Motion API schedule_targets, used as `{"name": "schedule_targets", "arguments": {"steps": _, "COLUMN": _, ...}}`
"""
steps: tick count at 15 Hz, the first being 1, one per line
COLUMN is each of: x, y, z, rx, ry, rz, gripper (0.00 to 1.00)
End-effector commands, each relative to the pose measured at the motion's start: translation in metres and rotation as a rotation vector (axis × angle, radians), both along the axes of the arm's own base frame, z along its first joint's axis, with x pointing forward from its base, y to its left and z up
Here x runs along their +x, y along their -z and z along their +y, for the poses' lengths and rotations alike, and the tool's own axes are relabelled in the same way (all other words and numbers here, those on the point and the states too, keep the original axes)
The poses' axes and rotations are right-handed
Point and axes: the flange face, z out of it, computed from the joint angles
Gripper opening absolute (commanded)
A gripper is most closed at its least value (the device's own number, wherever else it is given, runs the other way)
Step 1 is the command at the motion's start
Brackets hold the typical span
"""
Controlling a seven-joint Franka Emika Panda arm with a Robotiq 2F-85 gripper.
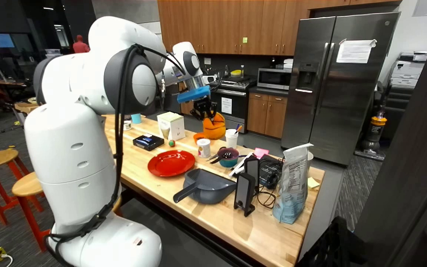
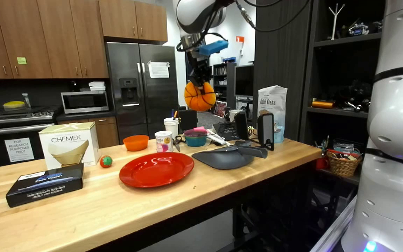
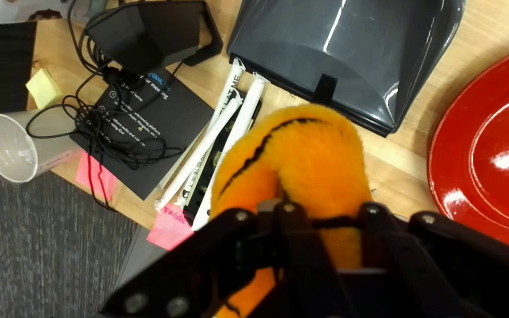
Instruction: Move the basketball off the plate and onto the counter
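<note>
The basketball, a fuzzy orange ball with black lines, shows in both exterior views (image 1: 214, 129) (image 2: 199, 99) and in the wrist view (image 3: 307, 163). My gripper (image 1: 209, 114) is shut on it from above, its fingers (image 2: 200, 89) pressing into the ball, as the wrist view (image 3: 323, 216) also shows. The ball hangs in the air, well above the light-wood counter (image 2: 100, 206) and apart from the plate. The round red plate (image 1: 171, 163) lies on the counter with nothing on it; it also shows in the wrist view (image 3: 497, 132).
A dark grey dustpan (image 1: 208, 187) lies beside the plate. A white can (image 2: 164, 141), white cups (image 2: 171, 125), an orange bowl (image 2: 135, 142) and a teal bowl (image 2: 195, 139) stand farther back. Speakers (image 1: 244, 191), cables and an oats bag (image 1: 293, 185) crowd one end. A Chemex box (image 2: 70, 144) stands opposite.
</note>
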Motion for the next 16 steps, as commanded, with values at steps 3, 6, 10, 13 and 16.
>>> {"name": "schedule_targets", "arguments": {"steps": 3, "x": -0.004, "y": -0.017, "z": 0.017, "rx": -0.052, "ry": 0.003, "rz": -0.027, "gripper": 0.05}}
{"name": "schedule_targets", "arguments": {"steps": 6, "x": -0.004, "y": -0.018, "z": 0.022, "rx": -0.060, "ry": 0.004, "rz": -0.033, "gripper": 0.05}}
{"name": "schedule_targets", "arguments": {"steps": 10, "x": -0.003, "y": -0.019, "z": 0.022, "rx": -0.060, "ry": 0.011, "rz": -0.038, "gripper": 0.05}}
{"name": "schedule_targets", "arguments": {"steps": 13, "x": -0.002, "y": -0.019, "z": 0.022, "rx": -0.059, "ry": 0.017, "rz": -0.041, "gripper": 0.47}}
{"name": "schedule_targets", "arguments": {"steps": 16, "x": -0.002, "y": -0.019, "z": 0.022, "rx": -0.059, "ry": 0.019, "rz": -0.042, "gripper": 0.63}}
